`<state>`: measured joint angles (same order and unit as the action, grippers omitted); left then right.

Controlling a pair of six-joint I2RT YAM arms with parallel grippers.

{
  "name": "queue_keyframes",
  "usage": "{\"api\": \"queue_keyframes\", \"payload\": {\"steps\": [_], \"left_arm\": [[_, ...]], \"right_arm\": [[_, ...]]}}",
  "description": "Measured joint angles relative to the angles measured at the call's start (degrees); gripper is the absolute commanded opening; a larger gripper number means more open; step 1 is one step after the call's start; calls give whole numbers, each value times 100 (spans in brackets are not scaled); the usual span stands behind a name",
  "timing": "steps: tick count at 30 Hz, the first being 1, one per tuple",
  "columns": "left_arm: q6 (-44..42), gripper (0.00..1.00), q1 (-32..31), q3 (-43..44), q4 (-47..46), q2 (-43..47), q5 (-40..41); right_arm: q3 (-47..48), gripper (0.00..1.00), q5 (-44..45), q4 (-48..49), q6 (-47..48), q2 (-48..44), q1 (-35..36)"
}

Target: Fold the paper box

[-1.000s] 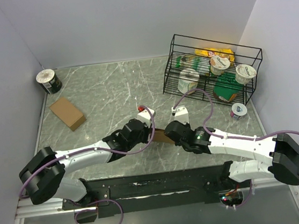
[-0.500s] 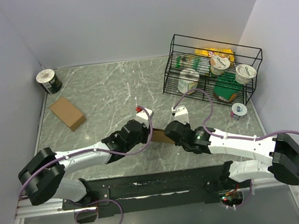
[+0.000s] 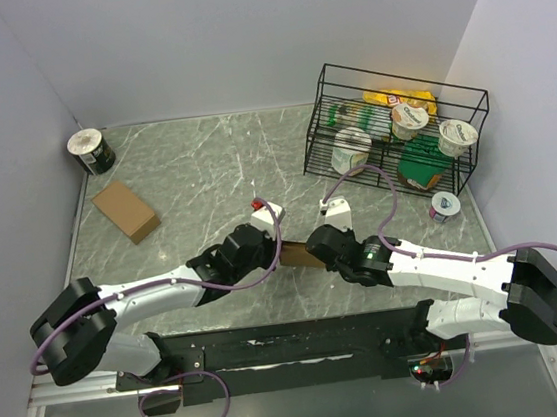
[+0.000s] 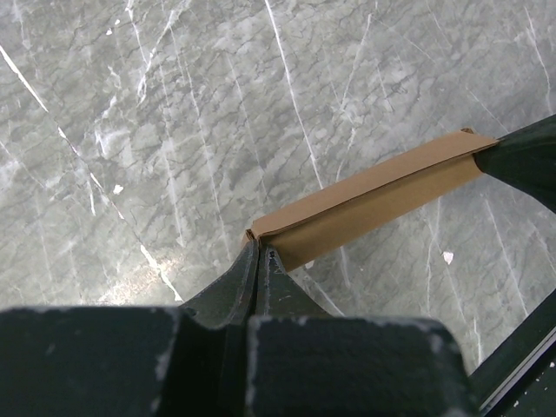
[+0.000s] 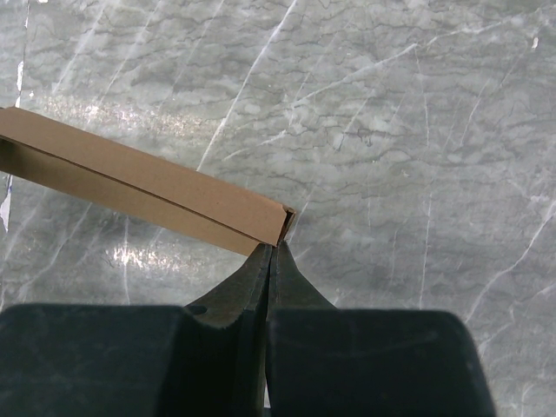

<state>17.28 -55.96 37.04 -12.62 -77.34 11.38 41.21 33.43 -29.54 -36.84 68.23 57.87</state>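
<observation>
A flat brown paper box (image 3: 299, 255) is held between my two grippers near the front middle of the table. In the left wrist view it (image 4: 373, 195) runs up to the right from my left gripper (image 4: 259, 248), which is shut on its near end. In the right wrist view it (image 5: 148, 187) runs up to the left from my right gripper (image 5: 274, 248), which is shut on its other end. In the top view the left gripper (image 3: 273, 249) and right gripper (image 3: 318, 249) face each other with the box between them.
A second brown box (image 3: 126, 211) lies at the left. A dark tin (image 3: 91, 151) stands at the back left corner. A black wire rack (image 3: 396, 135) with yogurt cups and packets stands at the back right. A small cup (image 3: 444, 206) lies beside it.
My left arm has shifted slightly, its elbow drifting left. The box and the right arm have barely moved.
</observation>
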Motion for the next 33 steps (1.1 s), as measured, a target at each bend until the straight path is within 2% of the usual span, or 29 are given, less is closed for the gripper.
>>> {"api": "queue_keyframes", "payload": {"steps": [20,33], "left_arm": [[57,1,2,76,-238,-240,55],[-46,1,-254,-103,-487,-234,516]], "right_arm": [[-2,0,90,-68,-2,0,0],[-4,0,107,-74,-39,-2,0]]}}
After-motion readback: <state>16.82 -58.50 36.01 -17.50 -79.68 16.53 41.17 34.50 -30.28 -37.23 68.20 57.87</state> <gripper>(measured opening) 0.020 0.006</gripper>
